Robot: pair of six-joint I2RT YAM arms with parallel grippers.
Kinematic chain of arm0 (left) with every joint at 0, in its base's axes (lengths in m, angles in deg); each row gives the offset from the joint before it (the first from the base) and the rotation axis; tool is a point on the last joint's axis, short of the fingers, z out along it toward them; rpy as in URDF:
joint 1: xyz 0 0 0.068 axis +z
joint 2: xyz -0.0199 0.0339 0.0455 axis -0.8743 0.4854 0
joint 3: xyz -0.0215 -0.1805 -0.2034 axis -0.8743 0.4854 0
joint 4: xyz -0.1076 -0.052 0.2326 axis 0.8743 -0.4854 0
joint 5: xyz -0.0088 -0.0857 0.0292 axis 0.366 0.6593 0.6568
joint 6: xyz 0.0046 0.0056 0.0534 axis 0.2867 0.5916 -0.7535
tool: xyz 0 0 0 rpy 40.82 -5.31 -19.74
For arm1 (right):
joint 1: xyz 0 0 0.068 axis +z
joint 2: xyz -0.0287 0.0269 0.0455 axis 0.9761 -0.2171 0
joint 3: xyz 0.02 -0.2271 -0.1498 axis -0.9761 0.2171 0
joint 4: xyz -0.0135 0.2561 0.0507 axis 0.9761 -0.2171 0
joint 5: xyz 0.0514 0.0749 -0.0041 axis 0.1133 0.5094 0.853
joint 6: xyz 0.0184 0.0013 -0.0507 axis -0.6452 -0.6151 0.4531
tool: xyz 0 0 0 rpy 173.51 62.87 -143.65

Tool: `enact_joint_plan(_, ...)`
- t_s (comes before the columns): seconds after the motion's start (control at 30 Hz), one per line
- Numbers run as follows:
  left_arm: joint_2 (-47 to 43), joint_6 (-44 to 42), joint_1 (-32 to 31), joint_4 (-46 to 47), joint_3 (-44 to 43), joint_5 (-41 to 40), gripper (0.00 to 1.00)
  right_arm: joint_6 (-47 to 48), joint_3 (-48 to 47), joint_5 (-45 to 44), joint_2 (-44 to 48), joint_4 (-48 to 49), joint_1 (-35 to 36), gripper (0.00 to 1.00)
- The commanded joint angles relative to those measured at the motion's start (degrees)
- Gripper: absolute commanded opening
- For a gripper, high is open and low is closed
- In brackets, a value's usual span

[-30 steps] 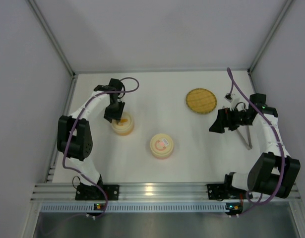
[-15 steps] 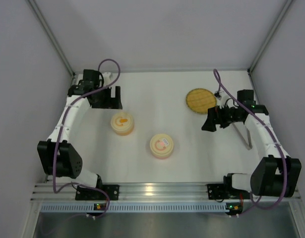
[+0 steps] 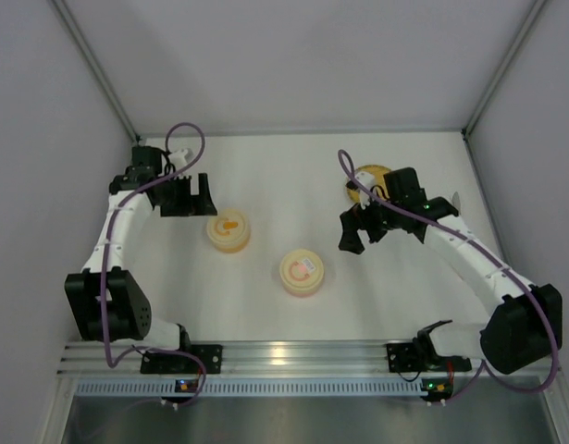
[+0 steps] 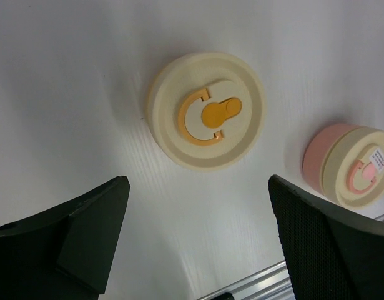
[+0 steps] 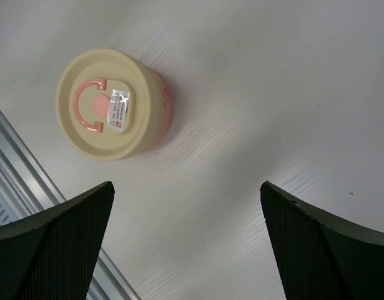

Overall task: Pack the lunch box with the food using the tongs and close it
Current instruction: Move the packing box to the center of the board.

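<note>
Two round lunch boxes with cream lids stand mid-table, both shut. One has an orange handle [image 3: 228,231] [image 4: 206,110], the other a pink base and handle [image 3: 302,271] [image 5: 113,104] [image 4: 357,165]. My left gripper [image 3: 185,205] [image 4: 198,187] hangs open and empty behind and to the left of the orange-handled box. My right gripper [image 3: 358,236] [image 5: 187,187] is open and empty too, to the right of and behind the pink box. No food shows in any view. The tongs are hidden, likely under my right forearm.
A round woven plate [image 3: 369,174] lies at the back right, partly covered by my right wrist and its cable. An aluminium rail [image 3: 284,356] [image 5: 17,162] runs along the near edge. Grey walls close in the left, back and right sides.
My left gripper opened and rose away from the orange-handled lid. My right arm swung left from the table's right side toward the middle, covering the tongs.
</note>
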Motion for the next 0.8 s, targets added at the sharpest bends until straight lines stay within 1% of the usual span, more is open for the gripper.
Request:
enact_joint_plan(0.0, 1.05, -2.42, 0.38, 0.75, -1.91, -2.75, 0.98, -0.50, 0.99, -1.38, 0.92, 3.83, 2.51, 0.99)
enact_joint_plan(0.03, 3.50, -2.16, 0.38, 1.27, -3.31, -2.67, 0.98, -0.50, 1.08, -1.55, 0.92, 3.92, 2.42, 0.99)
enact_joint_plan(0.1, 5.45, -1.28, 0.38, 3.54, -4.20, -2.58, 0.96, -0.24, 0.73, -1.64, 0.92, 3.39, 2.42, 0.99)
enact_joint_plan(0.13, 7.90, -1.10, 0.38, 6.17, -5.07, -2.41, 0.95, -0.24, 0.47, -1.55, 0.83, 3.04, 2.51, 0.99)
enact_joint_plan(0.2, 11.33, -2.06, 0.38, 6.37, -7.27, -1.36, 0.93, -0.06, 0.38, -1.64, 1.10, 2.78, 2.42, 0.99)
enact_joint_plan(0.23, 13.35, -2.67, 0.38, 4.89, -10.06, 0.91, 0.93, 0.03, 0.29, -1.81, 1.36, 2.60, 2.51, 0.99)
enact_joint_plan(0.27, 17.11, -4.77, 0.38, 4.18, -11.14, 2.67, 0.91, 0.20, 0.29, -1.73, 1.45, 2.25, 2.51, 0.99)
enact_joint_plan(0.33, 20.04, -6.71, 0.38, 3.21, -12.72, 8.10, 0.86, 0.38, 0.46, -1.99, 1.80, 1.90, 2.51, 0.99)
enact_joint_plan(0.37, 22.31, -7.68, 0.30, 2.68, -13.95, 8.84, 0.84, 0.55, 0.55, -1.99, 1.97, 1.64, 2.51, 1.00)
enact_joint_plan(0.43, 24.26, -8.83, 0.29, 2.07, -14.92, 10.24, 0.79, 0.73, 0.73, -2.08, 2.06, 1.37, 2.42, 0.99)
enact_joint_plan(0.53, 27.43, -10.58, -0.06, 0.49, -16.68, 10.86, 0.75, 0.64, 0.90, -2.34, 2.24, 1.37, 2.25, 0.99)
enact_joint_plan(0.57, 28.13, -10.94, -0.14, 0.22, -16.95, 10.78, 0.73, 0.56, 0.82, -2.34, 2.07, 1.37, 1.99, 0.99)
enact_joint_plan(0.63, 29.54, -10.94, -0.14, 0.48, -16.95, 10.69, 0.70, 0.47, 0.73, -2.25, 1.89, 1.37, 1.72, 0.99)
enact_joint_plan(0.67, 29.98, -11.12, -0.32, 0.57, -16.95, 10.69, 0.66, 0.47, 0.55, -2.17, 1.71, 1.37, 1.37, 0.99)
enact_joint_plan(0.77, 30.78, -12.08, -1.02, 0.31, -15.90, 10.60, 0.61, 0.47, 0.20, -2.08, 1.54, 1.11, 1.02, 1.00)
